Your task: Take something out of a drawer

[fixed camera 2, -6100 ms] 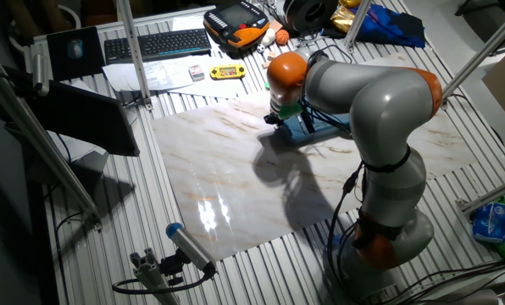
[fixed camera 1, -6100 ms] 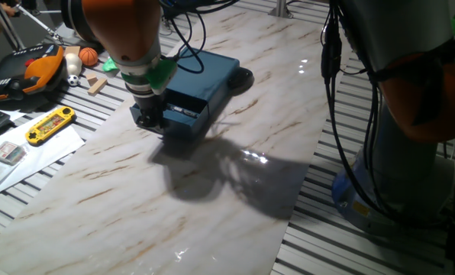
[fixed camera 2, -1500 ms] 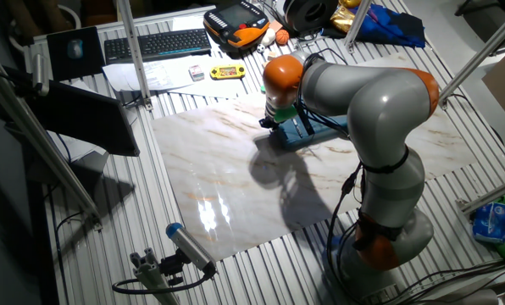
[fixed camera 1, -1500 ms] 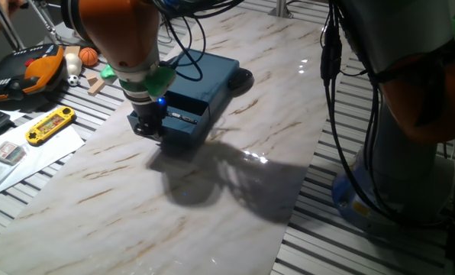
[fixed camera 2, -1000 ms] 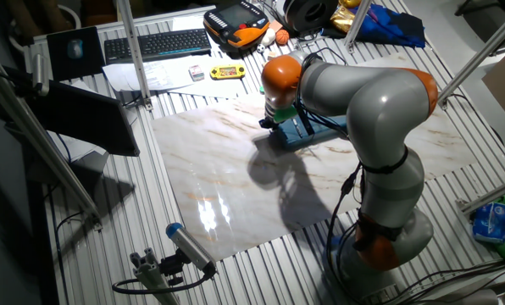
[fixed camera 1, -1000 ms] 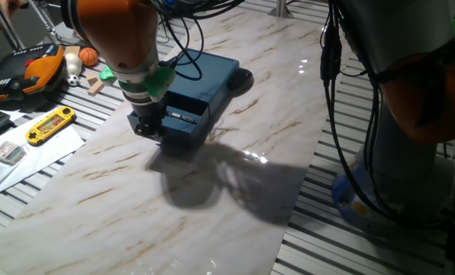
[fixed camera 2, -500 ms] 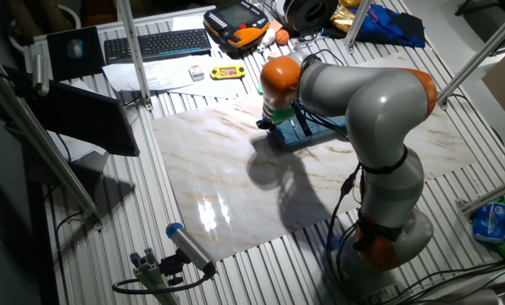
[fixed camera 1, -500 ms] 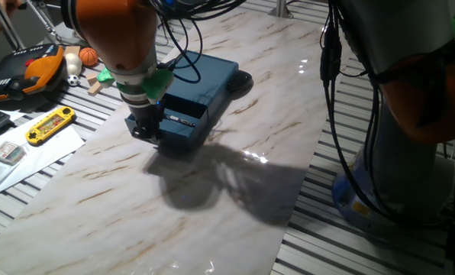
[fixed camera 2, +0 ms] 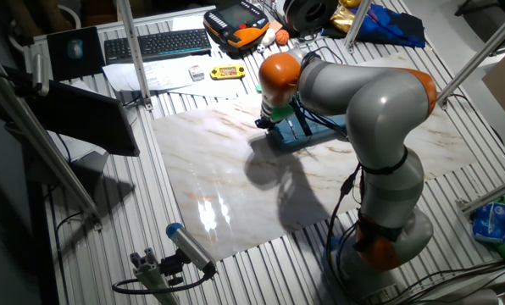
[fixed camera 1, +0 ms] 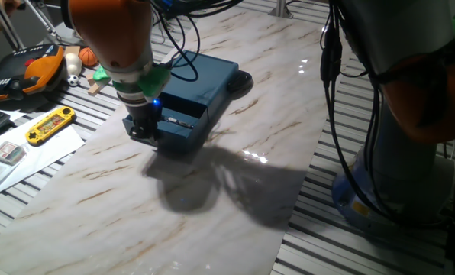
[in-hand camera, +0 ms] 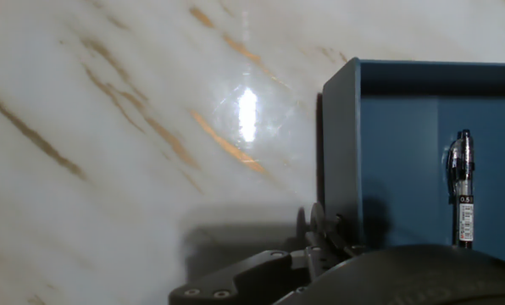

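Surface: marble-patterned board (fixed camera 1: 235,191) laid on a slatted metal table (fixed camera 1: 380,244), with clutter well off to one side: a yellow handheld game (fixed camera 1: 50,124) on a sheet of paper (fixed camera 1: 29,156), small balls (fixed camera 1: 82,61) and a keyboard (fixed camera 2: 155,42).
Box: small dark blue box (fixed camera 1: 204,76) sits on the board; its drawer (fixed camera 1: 180,126) is pulled out towards the arm.
Drawer inside: in the hand view the drawer (in-hand camera: 405,161) shows as an open blue tray with plain walls and a flat floor.
Pen: a slim pen (in-hand camera: 462,191) with a clear barrel and a printed label lies on the drawer floor near one side wall, roughly parallel to it; one end is hidden by the dark housing at the bottom of that view. In the fixed view it is a thin pale line (fixed camera 1: 183,123) in the tray.
Gripper: the gripper (fixed camera 1: 141,128) hangs low at the drawer's front edge, just beside the tray. Its jaws are together, and nothing shows in them.
Stage: judged from this, the drawer is open and the pen is not yet picked up.
Handling: likely very light, stiff and smooth, so it may roll or skid on the floor.
Where to grip: probably across the barrel near mid-length, fingers straddling it, minding the close side wall.
Risk: a shallow pinch could flick it against the wall.
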`<state>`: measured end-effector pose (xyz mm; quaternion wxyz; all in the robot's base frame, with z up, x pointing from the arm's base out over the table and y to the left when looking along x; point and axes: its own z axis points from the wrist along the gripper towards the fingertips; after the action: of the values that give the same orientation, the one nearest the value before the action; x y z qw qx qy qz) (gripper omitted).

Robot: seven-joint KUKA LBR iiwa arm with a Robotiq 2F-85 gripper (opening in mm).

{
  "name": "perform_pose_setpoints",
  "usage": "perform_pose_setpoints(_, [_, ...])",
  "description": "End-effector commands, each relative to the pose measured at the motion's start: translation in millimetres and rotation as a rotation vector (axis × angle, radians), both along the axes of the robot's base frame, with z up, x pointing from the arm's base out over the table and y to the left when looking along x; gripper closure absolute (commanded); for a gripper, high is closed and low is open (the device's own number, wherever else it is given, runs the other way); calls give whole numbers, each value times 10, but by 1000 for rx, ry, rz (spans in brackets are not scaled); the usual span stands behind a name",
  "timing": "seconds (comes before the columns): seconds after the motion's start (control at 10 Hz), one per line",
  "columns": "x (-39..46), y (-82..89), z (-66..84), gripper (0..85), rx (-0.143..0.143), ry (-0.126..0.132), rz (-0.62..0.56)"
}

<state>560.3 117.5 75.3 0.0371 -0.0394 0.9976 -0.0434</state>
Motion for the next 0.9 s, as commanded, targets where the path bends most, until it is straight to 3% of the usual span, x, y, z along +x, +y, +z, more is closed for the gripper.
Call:
perform_pose_setpoints(0.0, [-2,22,4,850,-2,0,0])
perform_pose_setpoints(0.8, [-37,219,-21,850,-13,-7,-9])
